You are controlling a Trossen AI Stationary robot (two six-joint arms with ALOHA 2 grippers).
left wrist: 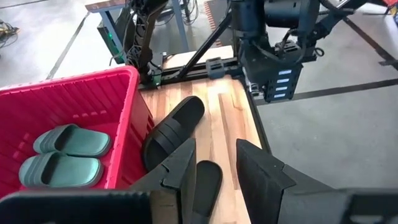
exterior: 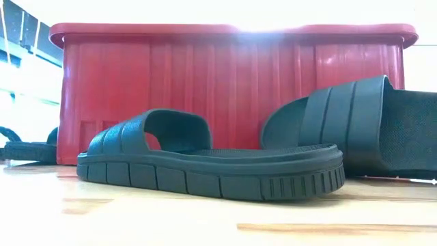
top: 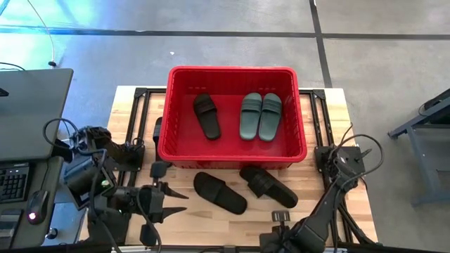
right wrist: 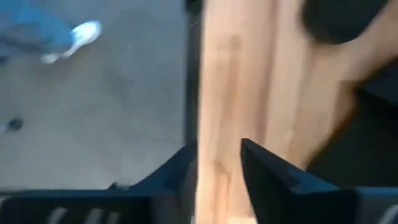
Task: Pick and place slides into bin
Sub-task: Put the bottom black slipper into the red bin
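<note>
The red bin (top: 232, 71) stands at the middle of the table and holds one black slide (top: 206, 116) and two sage-green slides (top: 261, 116) side by side on its floor. Two more black slides (top: 219, 192) (top: 268, 185) lie on the table in front of the bin's near wall, the left one sole-down, the right one tipped on its side against the bin. My left gripper (top: 179, 200) is open and empty, slanting down, left of the nearer black slide (left wrist: 202, 183) and pointing at it. My right gripper (top: 283, 216) is open and empty near the table's front edge, in front of the right-hand slide.
A dark slide-like thing (top: 157, 130) lies against the bin's left wall; it also shows in the low view (exterior: 27, 150). Black rails (top: 137, 119) run along both sides of the bin. A laptop and keyboard (top: 28, 112) sit off the table's left.
</note>
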